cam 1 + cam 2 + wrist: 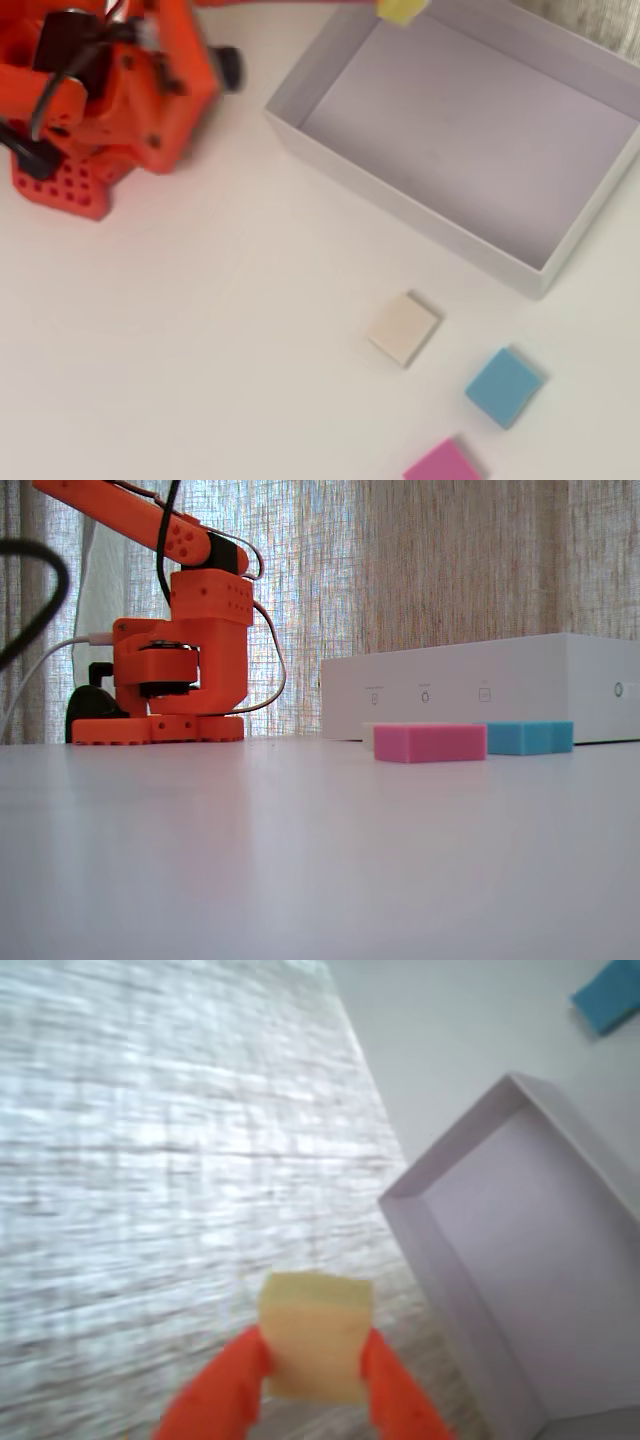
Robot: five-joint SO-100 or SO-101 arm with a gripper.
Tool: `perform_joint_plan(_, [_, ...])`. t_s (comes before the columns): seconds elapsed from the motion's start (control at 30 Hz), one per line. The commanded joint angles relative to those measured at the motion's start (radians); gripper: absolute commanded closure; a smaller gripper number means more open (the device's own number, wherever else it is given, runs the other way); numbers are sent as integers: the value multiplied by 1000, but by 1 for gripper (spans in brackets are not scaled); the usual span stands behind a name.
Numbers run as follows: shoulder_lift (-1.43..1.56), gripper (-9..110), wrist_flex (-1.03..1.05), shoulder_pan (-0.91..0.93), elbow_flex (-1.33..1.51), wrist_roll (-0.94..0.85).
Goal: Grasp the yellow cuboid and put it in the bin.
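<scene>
in the wrist view, the orange gripper [312, 1360] pinched the yellow cuboid [316, 1345] between its two fingers, held in the air near the white bin [455, 1290], with a woven curtain [170, 1160] behind. in the overhead view the yellow cuboid [401, 9] showed at the top edge, over the bin's [400, 200] far left corner. on the table, near the bin's near wall, lay a cream block [404, 328], a blue block [504, 386] and a pink block [442, 464], all apart. the arm's base [95, 100] stood at the left.
</scene>
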Motion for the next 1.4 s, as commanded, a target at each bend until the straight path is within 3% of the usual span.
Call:
perform_joint_plan(0.0, [-17, 110, -103, -20, 138, -43])
perform_joint_plan(0.2, [-21, 102, -210, 5, 377, -44])
perform_joint_plan(0.37, [-12, 70, -178, -5, 471, -38])
perform_joint_plan(0.47, [-12, 57, -209, 3, 472, -38])
perform_joint_plan(0.67, [29, 55, -391, 95, 348, -48])
perform_joint_plan(0.93, [268, 64, -831, 502, 291, 26])
perform_joint_plan(1.1, [522, 64, -698, 690, 407, 101])
perform_joint_plan(1.37, [675, 64, -98, 796, 598, 129])
